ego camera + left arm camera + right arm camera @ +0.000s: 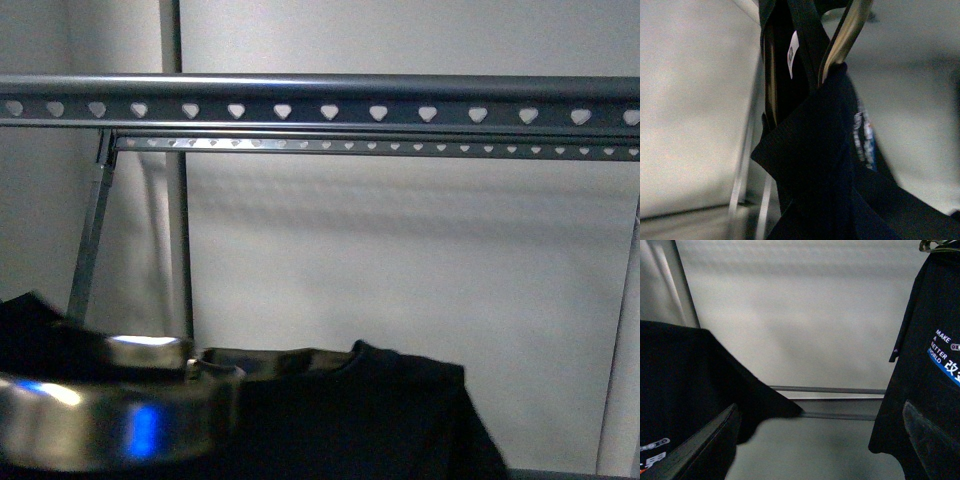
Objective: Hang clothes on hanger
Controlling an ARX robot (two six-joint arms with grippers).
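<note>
Front view, left to right: the rack (320,105) spans the whole width as a long bar punched with heart-shaped holes. A second rail (400,147) sits just behind and below it, and a slanted leg (90,235) stands at far left. Low at left I see a blurred shiny metal body (110,420) with a blue glint, very near the camera; I cannot tell what part it is. Beside it, toward the centre, the shirt (400,420) rises into the bottom of the view, neckline uppermost, well below the rack's top and apart from it. Left wrist view: black cloth bunches and folds close to the camera. It shows a white label (792,52), part of the print (863,135) at one edge, and two shiny metal strips (845,35) running through the folds. The left gripper's fingers are hidden by the cloth, so I cannot tell whether it is clamped or parted. Right wrist view: the right gripper (820,410) stands with jaws wide apart, holding no cloth. Black cloth hangs to either side of it, one piece bearing "MAKE A BETTER WORLD", a blue stripe (942,367) and white characters. A horizontal bar (830,389) crosses behind, low against the pale wall (800,315).
</note>
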